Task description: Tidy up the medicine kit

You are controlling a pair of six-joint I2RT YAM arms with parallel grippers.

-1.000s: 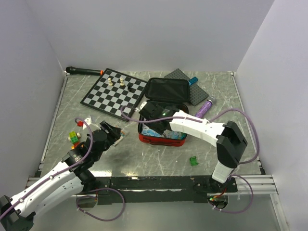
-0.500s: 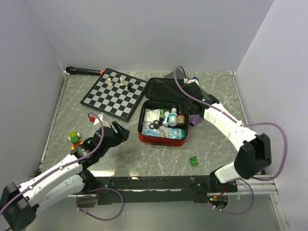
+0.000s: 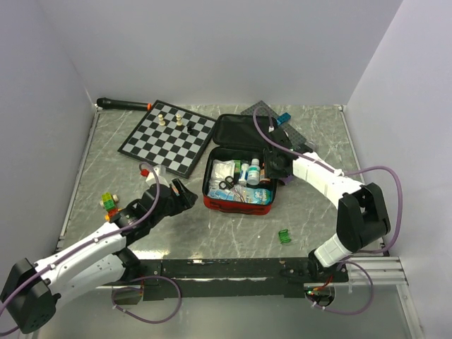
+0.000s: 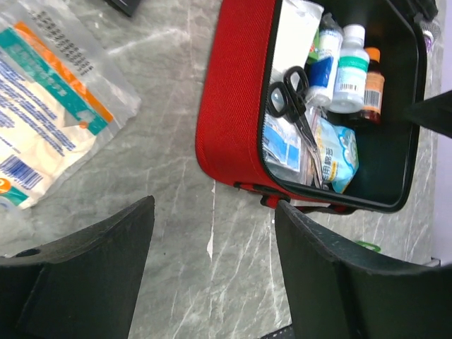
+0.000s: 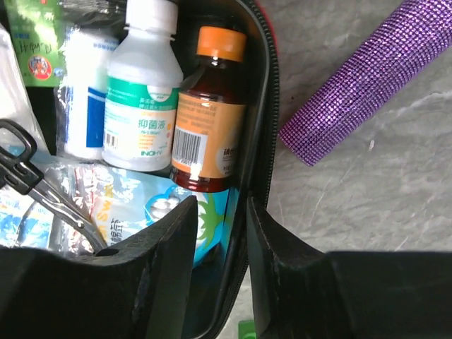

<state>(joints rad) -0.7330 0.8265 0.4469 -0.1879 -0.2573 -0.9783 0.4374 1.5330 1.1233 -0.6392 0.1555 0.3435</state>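
Note:
The medicine kit (image 3: 239,201) lies open mid-table, a red case with its black-lined lid (image 3: 244,132) folded back. Inside it are a white bottle (image 5: 141,106), a brown bottle with an orange cap (image 5: 208,120), scissors (image 4: 293,99) and blue packets. My right gripper (image 5: 221,201) straddles the kit's right wall (image 5: 265,106), one finger inside and one outside, with a small gap left. In the top view it (image 3: 277,166) sits at the kit's right edge. My left gripper (image 4: 214,212) is open and empty over bare table, just left of the kit's red side (image 4: 233,106).
A white and teal sachet (image 4: 42,113) lies left of the kit. A purple glitter tube (image 5: 367,85) lies just right of it. A chessboard (image 3: 167,136), a dark-handled tool (image 3: 123,104) and a grey baseplate (image 3: 296,138) are at the back. A green brick (image 3: 284,236) lies in front, coloured bricks (image 3: 109,203) at left.
My right gripper left the kit's middle, swung to its back right, then came down onto its right wall. My left gripper moved right, towards the kit.

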